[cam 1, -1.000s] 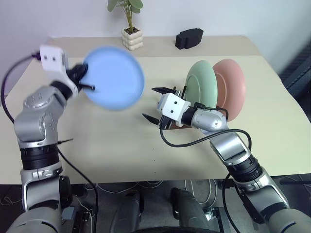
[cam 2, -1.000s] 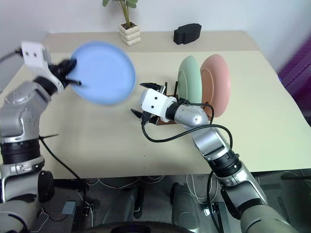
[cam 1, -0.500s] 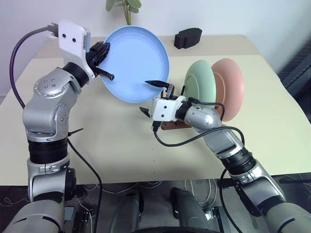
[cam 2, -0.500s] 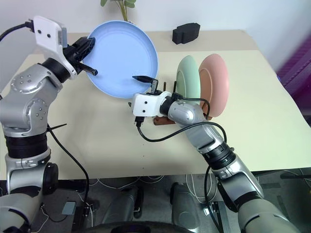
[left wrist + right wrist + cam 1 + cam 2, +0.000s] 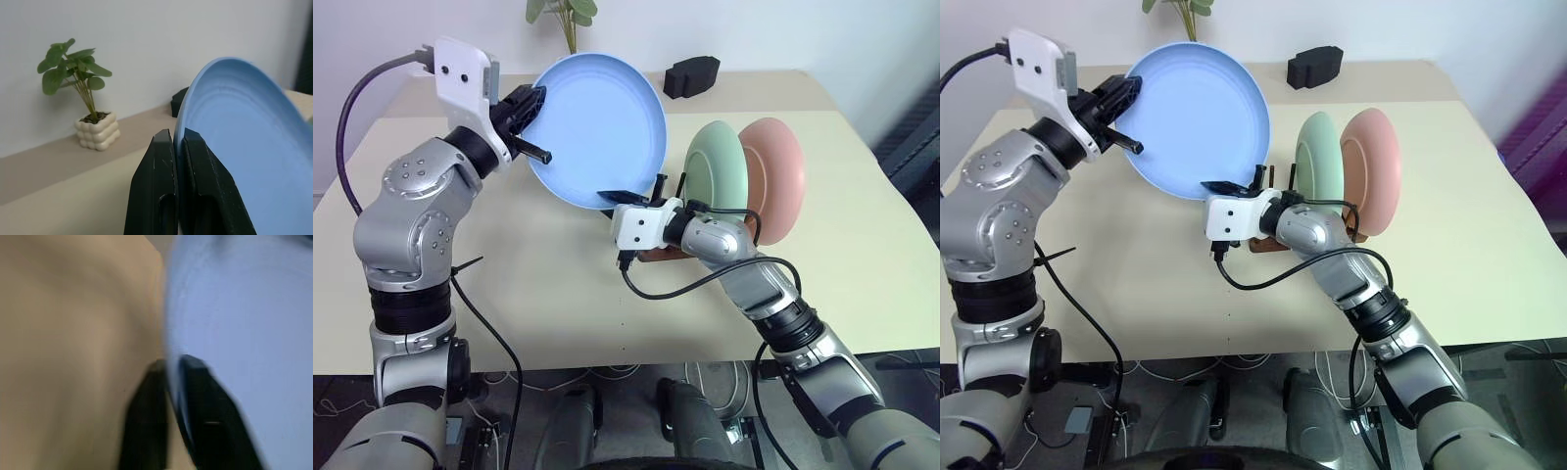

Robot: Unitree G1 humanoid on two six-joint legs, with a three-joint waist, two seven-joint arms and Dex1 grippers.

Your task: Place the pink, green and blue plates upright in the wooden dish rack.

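Note:
The blue plate [image 5: 602, 127] hangs tilted in the air above the table, left of the rack. My left gripper [image 5: 536, 122] is shut on its left rim, also seen close up in the left wrist view [image 5: 178, 134]. My right gripper [image 5: 613, 199] is closing on the plate's lower rim [image 5: 171, 362]. The green plate [image 5: 715, 171] and the pink plate [image 5: 778, 166] stand upright side by side in the wooden dish rack [image 5: 658, 254], pink on the right. My right hand hides most of the rack.
A potted plant [image 5: 93, 129] and a black object [image 5: 693, 73] sit at the far side of the beige table [image 5: 538, 294]. A black cable [image 5: 675, 289] loops from my right wrist over the table.
My left arm carried the blue plate up and to the right, toward the rack. My right gripper, open before, rolled and is closing on the plate's lower rim.

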